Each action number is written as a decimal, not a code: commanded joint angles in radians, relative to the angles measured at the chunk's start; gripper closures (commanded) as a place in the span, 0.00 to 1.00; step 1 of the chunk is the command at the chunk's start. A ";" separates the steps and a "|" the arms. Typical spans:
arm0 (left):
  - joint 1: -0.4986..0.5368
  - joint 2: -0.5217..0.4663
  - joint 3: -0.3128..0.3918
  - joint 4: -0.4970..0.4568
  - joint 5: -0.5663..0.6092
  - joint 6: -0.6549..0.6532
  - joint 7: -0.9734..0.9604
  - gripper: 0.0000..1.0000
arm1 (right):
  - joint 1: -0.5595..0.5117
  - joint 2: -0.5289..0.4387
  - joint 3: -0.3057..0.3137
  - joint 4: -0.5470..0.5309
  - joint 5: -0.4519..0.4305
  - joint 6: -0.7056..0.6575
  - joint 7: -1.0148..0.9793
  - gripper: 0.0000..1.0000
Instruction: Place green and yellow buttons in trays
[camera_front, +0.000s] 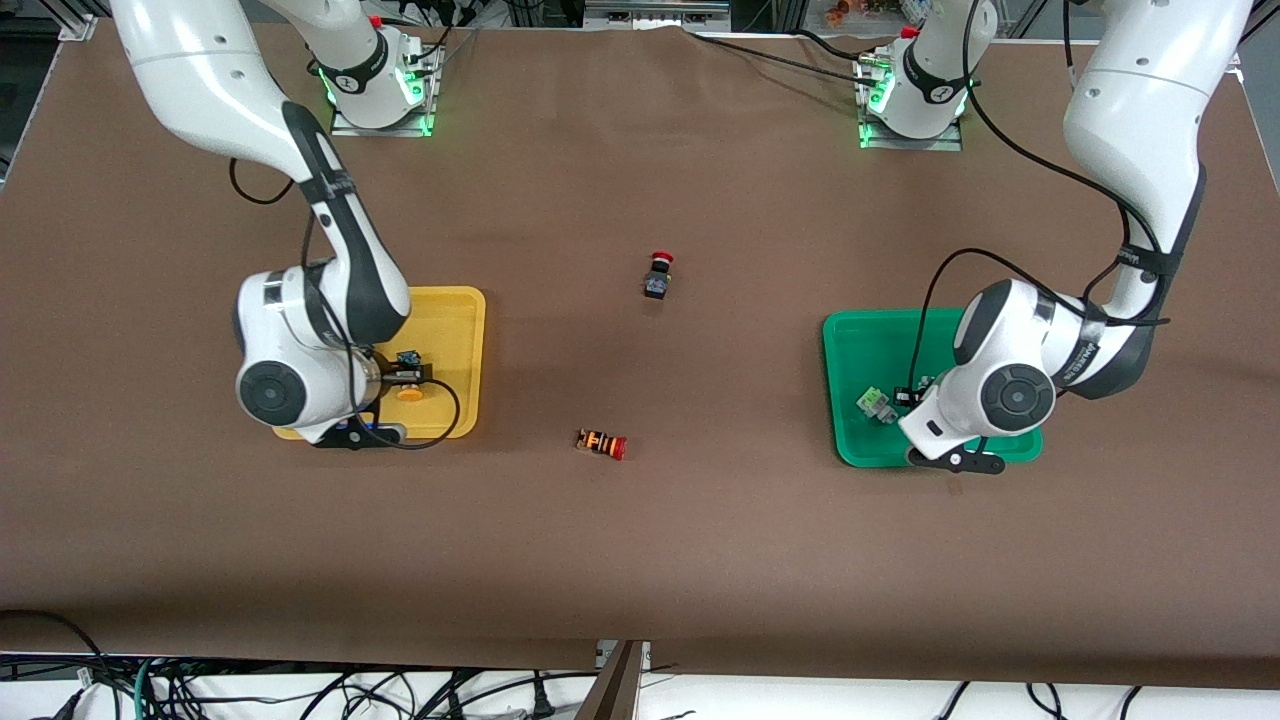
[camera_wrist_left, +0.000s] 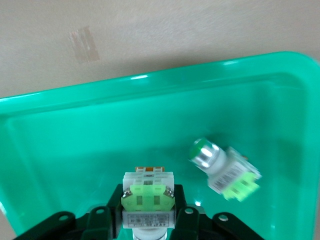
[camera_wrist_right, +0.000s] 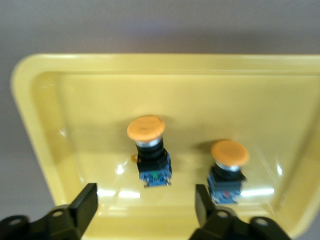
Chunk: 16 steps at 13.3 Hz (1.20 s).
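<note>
The brown table (camera_front: 640, 560) carries two trays: the yellow tray (camera_front: 462, 310) at the right arm's end, the green tray (camera_front: 850, 345) at the left arm's end.

Over the yellow tray hangs the right claw (camera_wrist_right: 145, 210), its fingers spread wide and holding nothing. Both yellow buttons already lie inside that tray, one (camera_wrist_right: 148, 150) straight ahead between the open fingers, the other (camera_wrist_right: 227, 170) just beside one finger, caps pointing away from the claw.

Over the green tray hangs the left claw (camera_wrist_left: 148, 220), closed on a green button (camera_wrist_left: 148, 197), which it holds just above the tray floor, the button's long axis running out from the claw. The second green button (camera_wrist_left: 224, 167) lies tilted on the tray floor beside it, apart from the held one.

Judging from this, only the release of the held button remains; it is already over its tray.

Two red-capped buttons, one black (camera_front: 657, 275) and one orange-striped (camera_front: 602, 443), lie mid-table between the trays.
</note>
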<state>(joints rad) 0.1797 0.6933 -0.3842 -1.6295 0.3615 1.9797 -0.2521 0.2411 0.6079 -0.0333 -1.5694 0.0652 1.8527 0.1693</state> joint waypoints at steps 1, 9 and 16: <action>0.003 -0.055 -0.034 -0.013 0.013 -0.028 -0.001 0.00 | -0.042 -0.167 0.004 -0.006 -0.001 -0.081 -0.027 0.00; 0.009 -0.359 -0.093 0.126 -0.118 -0.243 0.002 0.00 | -0.092 -0.499 0.006 0.015 -0.036 -0.227 -0.024 0.00; -0.195 -0.752 0.284 -0.091 -0.366 -0.262 0.124 0.00 | -0.102 -0.542 0.010 0.051 -0.088 -0.306 -0.030 0.00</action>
<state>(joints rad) 0.0268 0.0234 -0.1763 -1.5975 0.0346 1.6887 -0.2134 0.1482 0.0617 -0.0342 -1.5302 -0.0055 1.5726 0.1514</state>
